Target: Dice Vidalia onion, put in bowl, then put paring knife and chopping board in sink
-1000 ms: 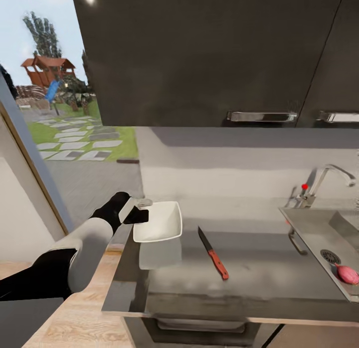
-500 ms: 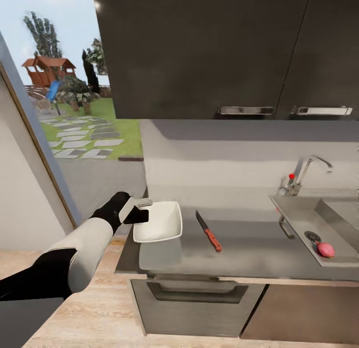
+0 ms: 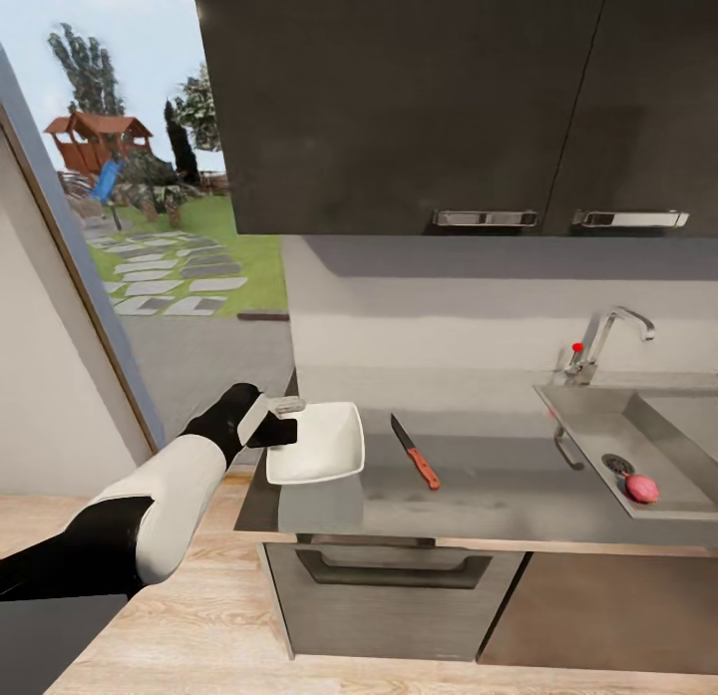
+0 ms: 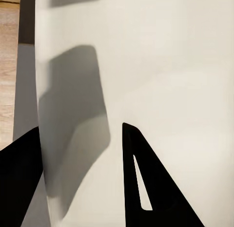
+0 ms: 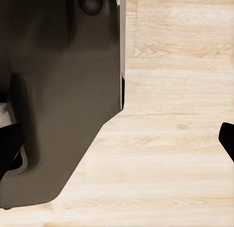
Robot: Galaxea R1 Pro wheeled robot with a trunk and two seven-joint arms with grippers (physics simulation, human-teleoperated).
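My left gripper (image 3: 288, 420) is shut on the left rim of the white bowl (image 3: 321, 441), holding it just above the left end of the grey countertop (image 3: 499, 488). In the left wrist view the bowl (image 4: 161, 75) has its rim pinched in the left gripper (image 4: 80, 128). The paring knife (image 3: 417, 454), red handle toward me, lies on the countertop right of the bowl. A pinkish Vidalia onion (image 3: 641, 489) rests beside the drain in the sink (image 3: 596, 431) at the far right. My right gripper (image 5: 117, 144) hangs open over the floor. The chopping board is out of view.
Dark wall cabinets (image 3: 419, 107) with chrome handles hang over the counter. A chrome tap (image 3: 606, 334) stands behind the sink. A glass wall onto a garden (image 3: 150, 226) lies to the left. Light wood floor (image 3: 170, 635) lies below, and my dark base (image 5: 58, 90) is beside the right gripper.
The camera has pulled back from the counter, bringing the lower cabinet front and floor into view. The bowl stays in my left gripper, now nearer the counter's front edge.
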